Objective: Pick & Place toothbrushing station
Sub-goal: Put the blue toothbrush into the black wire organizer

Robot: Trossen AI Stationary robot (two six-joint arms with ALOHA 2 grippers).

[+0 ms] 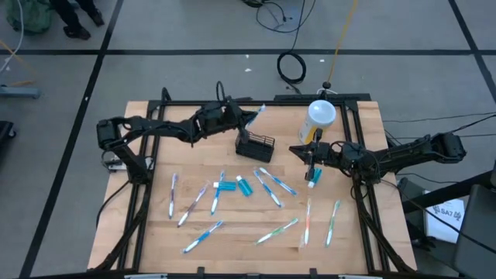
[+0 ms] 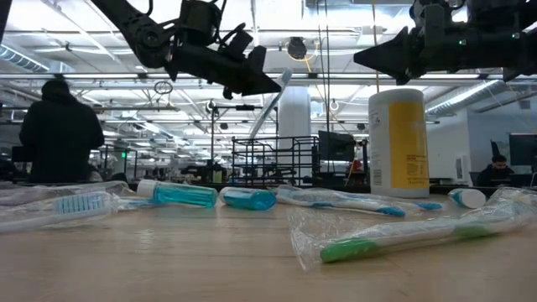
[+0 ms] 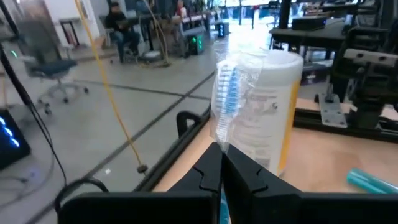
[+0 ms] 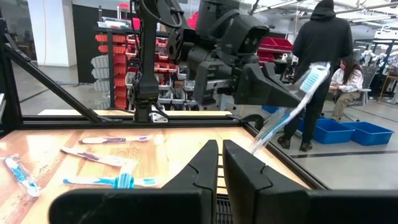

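Holding a wrapped toothbrush (image 1: 253,116) pinched tight between its fingers, the left gripper (image 1: 242,118) hangs just above the black wire caddy (image 1: 256,145), which stands mid-table beside the yellow bottle (image 1: 318,118). Lowering it well probably means tilting the brush upright over one compartment before letting go. The right gripper (image 1: 311,165) hovers near the bottle, fingers closed on nothing visible. The right wrist view shows the brush's blue handle hanging free.
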